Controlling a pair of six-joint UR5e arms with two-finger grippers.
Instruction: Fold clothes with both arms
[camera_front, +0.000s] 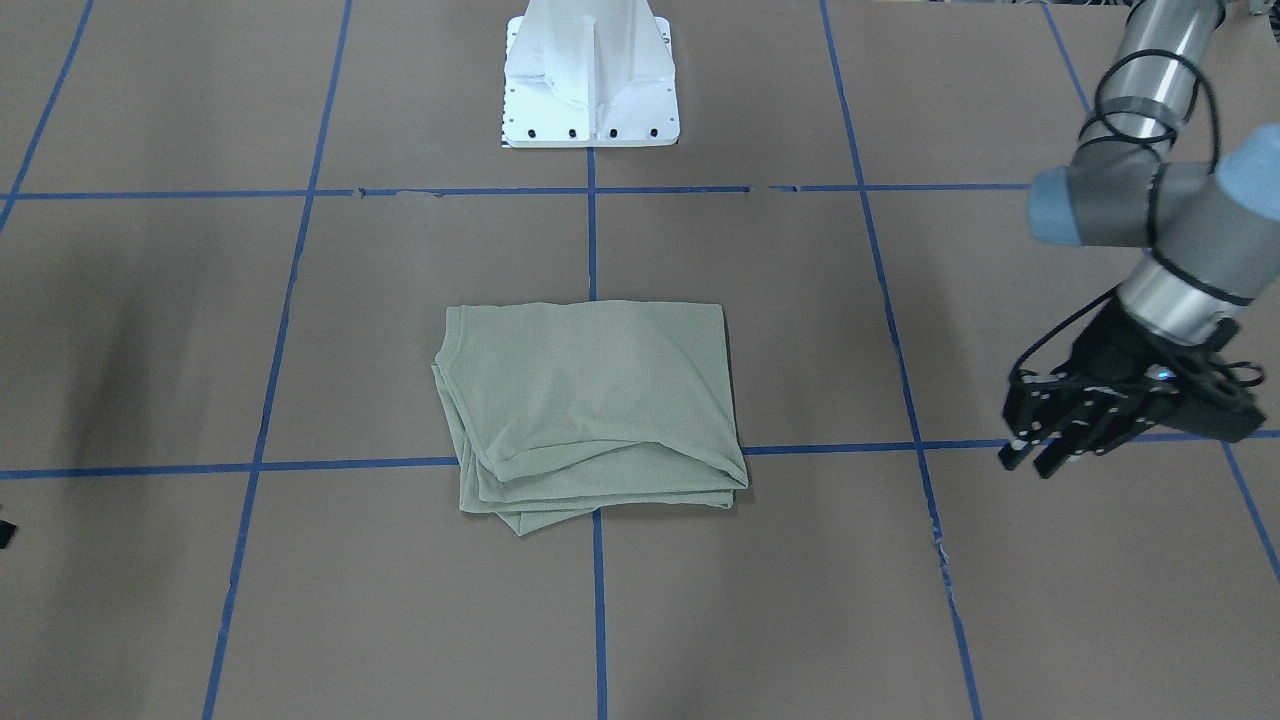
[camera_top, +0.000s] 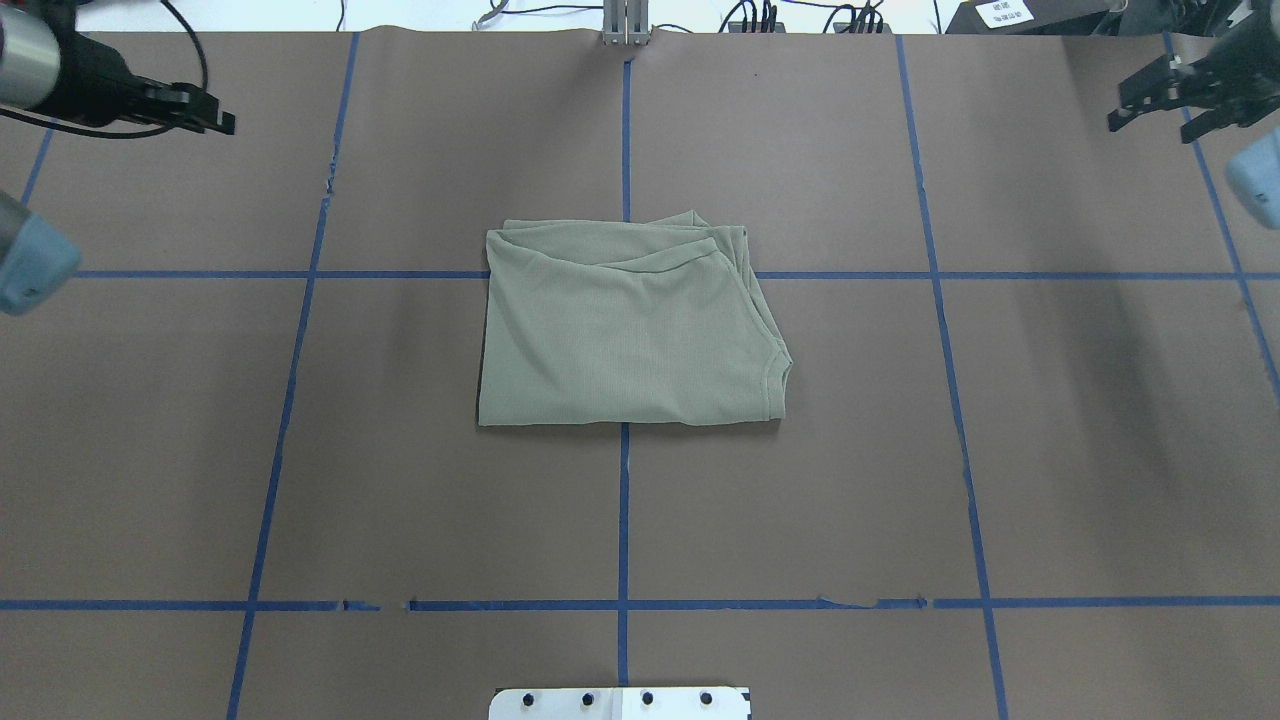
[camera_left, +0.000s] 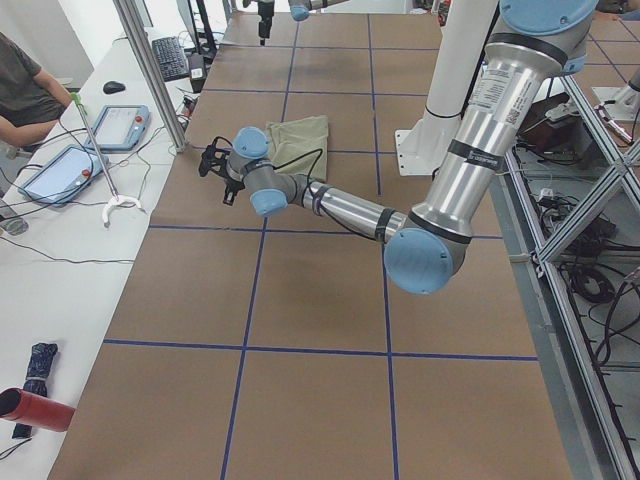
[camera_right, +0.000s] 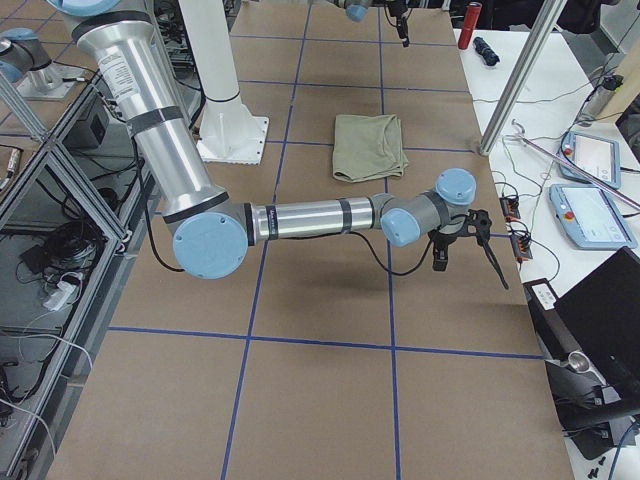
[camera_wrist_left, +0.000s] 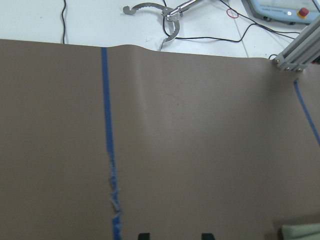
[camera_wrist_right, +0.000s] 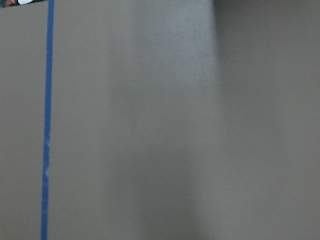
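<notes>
Dead centre of the overhead frame, green shirt (camera_top: 630, 330) folded flat on my brown worktop (camera_top: 400, 480), left end effector (camera_front: 1030, 462) spread, well apart at front view's right edge, right end effector (camera_top: 1150, 118) spread, I judge, upper right corner overhead.

- Sage-green knit shirt (camera_top: 625, 330): folded into a compact, roughly square stack. It lies flat at the middle of the brown table (camera_top: 1000, 450), and its layered edges fan out on the side away from the robot.
- Silver-and-grey left arm (camera_front: 1150, 190) with blue joint caps: it reaches over the table's far left part. Its black left gripper (camera_front: 1030, 462) hangs above the surface, fingers parted and empty, well apart from the shirt.
- Matching right arm (camera_right: 300, 217): stretched out low, with the black right gripper (camera_top: 1150, 120) at the far right corner, fingers spread and empty.
</notes>
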